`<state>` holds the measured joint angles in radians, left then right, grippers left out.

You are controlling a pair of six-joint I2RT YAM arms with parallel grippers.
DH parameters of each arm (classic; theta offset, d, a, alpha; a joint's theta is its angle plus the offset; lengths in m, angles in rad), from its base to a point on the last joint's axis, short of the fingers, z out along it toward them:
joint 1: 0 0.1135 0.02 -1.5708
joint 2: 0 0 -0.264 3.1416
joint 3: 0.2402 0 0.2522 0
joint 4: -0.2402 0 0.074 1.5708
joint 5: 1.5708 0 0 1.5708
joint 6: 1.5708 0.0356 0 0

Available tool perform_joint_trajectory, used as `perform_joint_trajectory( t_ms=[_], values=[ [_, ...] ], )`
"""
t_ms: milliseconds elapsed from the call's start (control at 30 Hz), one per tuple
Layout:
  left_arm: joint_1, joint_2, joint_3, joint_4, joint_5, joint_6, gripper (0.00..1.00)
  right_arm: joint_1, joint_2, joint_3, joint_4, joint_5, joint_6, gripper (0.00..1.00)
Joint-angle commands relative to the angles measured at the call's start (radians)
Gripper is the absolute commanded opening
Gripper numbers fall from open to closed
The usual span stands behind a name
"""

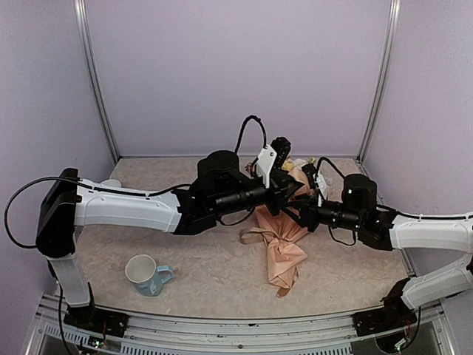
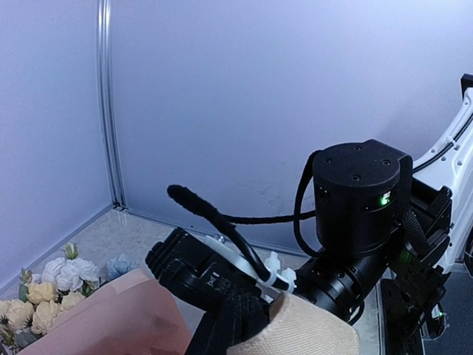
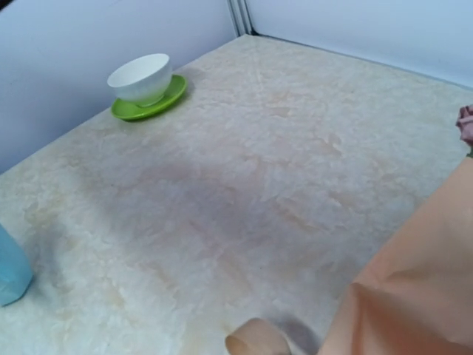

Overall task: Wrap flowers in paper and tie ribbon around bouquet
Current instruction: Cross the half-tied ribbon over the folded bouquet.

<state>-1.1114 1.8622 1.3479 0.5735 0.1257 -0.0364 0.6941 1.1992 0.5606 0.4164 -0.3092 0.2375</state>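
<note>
Status at that moment: paper (image 1: 284, 255) was already rolled into a cone round the flowers (image 2: 52, 288). The bouquet (image 1: 288, 237) lay right of the middle of the bench (image 1: 222, 285), blooms toward the far right corner, tip toward the near edge. Ribbon (image 1: 255, 235) made a slack loop on the bench just left of it, touching the paper. It looked like the tying step, with no knot visible.

Left claw (image 1: 287, 189) was clenched, hovering over the bloom end. A tan band filled the bottom of its wrist view, so it was probably pinching ribbon, but its fingers didn't show, so I can't confirm that. Right claw (image 1: 301, 214) sat close opposite. I couldn't tell whether it was released or gripping, as its own fingers were out of view.

How I'd have run it:
- Left holds the ribbon taut and low with no yank, since the thin sheet would crease or unroll.
- Right takes the slack loop, not the paper edge beside it.
- Wrap at the narrow part below the blooms, else the band slips toward the tip.
- Both claws were crowded together, so small moves, one arm at a time.

Mug (image 1: 148, 274) by the near left corner was well apart.
</note>
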Motion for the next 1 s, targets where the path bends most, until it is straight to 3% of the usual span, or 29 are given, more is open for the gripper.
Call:
perform_joint_trajectory(
  t_ms=[0, 33, 100, 133, 200, 300, 400, 467, 600, 800, 967],
  values=[
    [-0.005, -0.018, 0.036, -0.053, 0.023, 0.025, 0.0, 0.005, 0.011, 0.04, -0.013, 0.081, 0.026, 0.0],
    [-0.002, -0.022, 0.045, -0.098, 0.021, 0.035, 0.13, 0.0, 0.001, 0.036, -0.027, 0.1, 0.035, 0.0],
    [0.006, -0.028, 0.076, -0.232, 0.002, 0.062, 0.62, -0.024, -0.024, 0.02, -0.048, 0.092, 0.059, 0.0],
    [0.009, -0.028, 0.093, -0.318, -0.012, 0.081, 0.77, -0.038, -0.038, 0.008, -0.053, 0.077, 0.079, 0.0],
    [0.015, -0.025, 0.117, -0.478, -0.071, 0.124, 0.89, -0.063, -0.064, -0.023, -0.054, 0.041, 0.12, 0.0],
    [0.047, -0.015, 0.098, -0.659, -0.159, 0.106, 0.91, -0.071, -0.087, -0.052, -0.052, 0.012, 0.156, 0.0],
    [0.113, -0.009, 0.035, -0.736, -0.095, 0.06, 0.89, -0.073, -0.085, -0.066, -0.06, 0.026, 0.175, 0.0],
    [0.156, -0.004, -0.018, -0.752, 0.002, 0.049, 0.83, -0.075, -0.079, -0.071, -0.061, 0.032, 0.179, 0.0],
    [0.204, 0.019, -0.091, -0.708, -0.022, 0.025, 0.81, -0.079, -0.07, -0.073, -0.052, 0.016, 0.187, 0.0],
    [0.211, 0.171, -0.028, -0.697, -0.015, 0.055, 0.81, -0.082, -0.054, -0.08, -0.05, 0.017, 0.213, 0.0],
    [0.213, 0.219, 0.008, -0.722, -0.066, 0.06, 0.58, -0.084, -0.082, -0.094, -0.069, 0.028, 0.212, 0.0]
  ],
)
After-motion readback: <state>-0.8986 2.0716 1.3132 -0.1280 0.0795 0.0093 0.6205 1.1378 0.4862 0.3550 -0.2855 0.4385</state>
